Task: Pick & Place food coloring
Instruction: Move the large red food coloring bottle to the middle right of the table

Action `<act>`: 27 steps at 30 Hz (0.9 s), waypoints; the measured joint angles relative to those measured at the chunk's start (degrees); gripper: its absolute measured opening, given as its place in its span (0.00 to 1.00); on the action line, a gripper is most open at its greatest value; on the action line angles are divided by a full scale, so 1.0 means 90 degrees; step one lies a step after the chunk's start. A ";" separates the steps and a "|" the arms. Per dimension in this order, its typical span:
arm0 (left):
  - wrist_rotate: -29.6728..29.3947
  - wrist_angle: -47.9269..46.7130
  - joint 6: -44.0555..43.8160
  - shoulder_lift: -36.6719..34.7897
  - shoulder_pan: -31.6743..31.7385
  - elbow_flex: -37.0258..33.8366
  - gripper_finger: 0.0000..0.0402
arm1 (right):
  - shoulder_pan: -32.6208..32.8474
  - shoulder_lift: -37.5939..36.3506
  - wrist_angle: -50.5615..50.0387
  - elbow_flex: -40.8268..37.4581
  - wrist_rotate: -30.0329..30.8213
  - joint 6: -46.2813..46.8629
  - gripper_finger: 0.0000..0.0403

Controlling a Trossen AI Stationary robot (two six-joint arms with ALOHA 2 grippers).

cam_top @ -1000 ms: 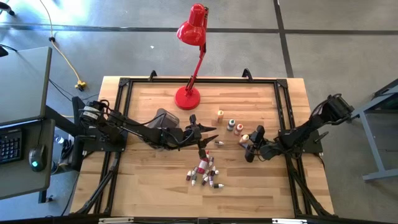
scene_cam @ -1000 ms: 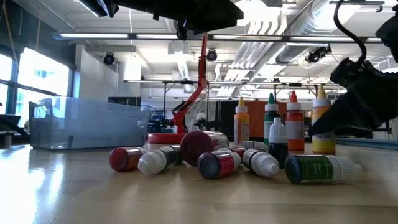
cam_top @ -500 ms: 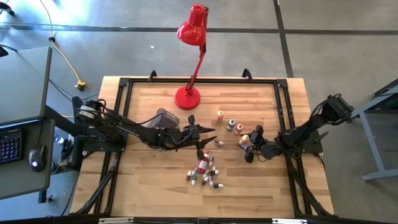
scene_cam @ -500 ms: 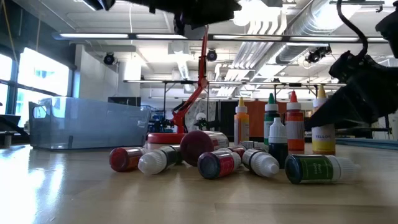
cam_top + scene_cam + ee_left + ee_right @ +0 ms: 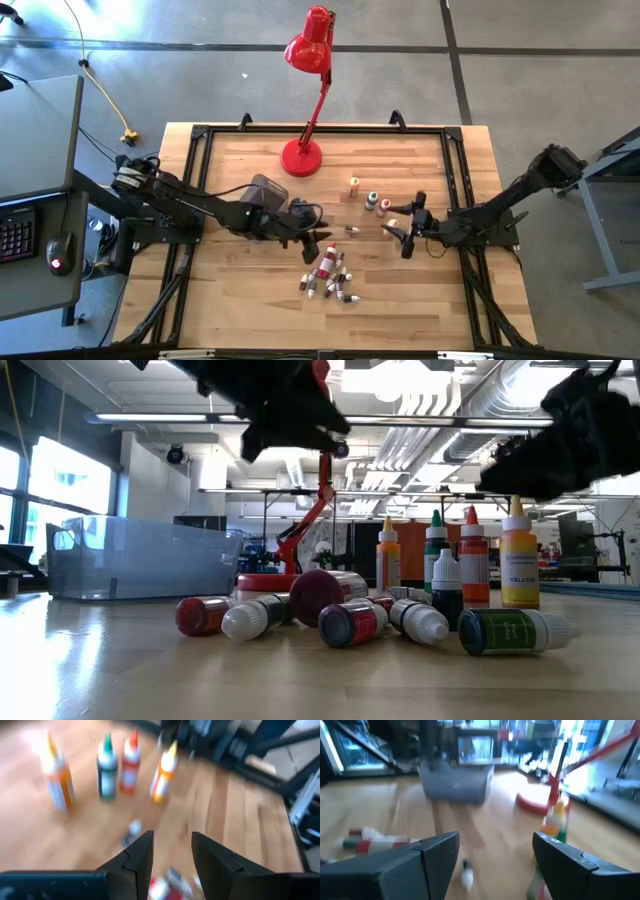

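Four food coloring bottles stand upright in a row on their bases: orange (image 5: 354, 185), green (image 5: 372, 200), red (image 5: 385, 207) and yellow (image 5: 519, 565). Several more lie on their sides in a pile (image 5: 326, 276) (image 5: 350, 615), and a small one (image 5: 352, 231) lies apart. My left gripper (image 5: 318, 238) (image 5: 172, 837) hangs open above the pile's far edge, slanting down, with nothing between its fingers. My right gripper (image 5: 408, 226) (image 5: 495, 840) stands open and raised just right of the yellow bottle, holding nothing.
A grey tub (image 5: 265, 188) (image 5: 140, 565) sits behind the left arm. The red desk lamp's base (image 5: 301, 157) stands at the table's far middle. A black frame (image 5: 450, 160) runs round the tabletop. Bare wood lies near the front edge.
My right gripper has risen from beside the yellow bottle, which stays upright on the table. My left gripper has rolled and tipped its fingers downward, shifting toward the near edge and the pile of lying bottles. The bottles have not moved.
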 joint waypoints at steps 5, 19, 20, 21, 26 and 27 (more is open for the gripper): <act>0.0344 -0.1136 -0.1513 0.0001 0.0000 0.0000 0.33 | 0.0000 -0.0564 -0.1153 0.0890 -0.0358 -0.0699 0.62; 0.1166 -0.1812 -0.1698 -0.0063 0.0003 0.0000 0.33 | -0.0091 0.2372 -0.5428 0.4731 -0.3215 -0.1902 0.62; 0.1326 -0.1954 -0.1699 -0.0114 0.0002 -0.0001 0.33 | -0.0155 0.2618 -0.5627 0.4964 -0.3397 -0.2054 0.62; 0.1496 -0.2077 -0.1690 -0.0162 0.0000 0.0001 0.33 | -0.0231 0.2841 -0.5817 0.5188 -0.3581 -0.2219 0.62; 0.1952 -0.3412 -0.1676 -0.0546 -0.0002 0.0000 0.33 | -0.0791 0.3948 -0.6609 0.6241 -0.4525 -0.3253 0.62; 0.1952 -0.3711 -0.1678 -0.0640 -0.0002 0.0000 0.33 | -0.0936 0.4160 -0.6667 0.6438 -0.4699 -0.3377 0.62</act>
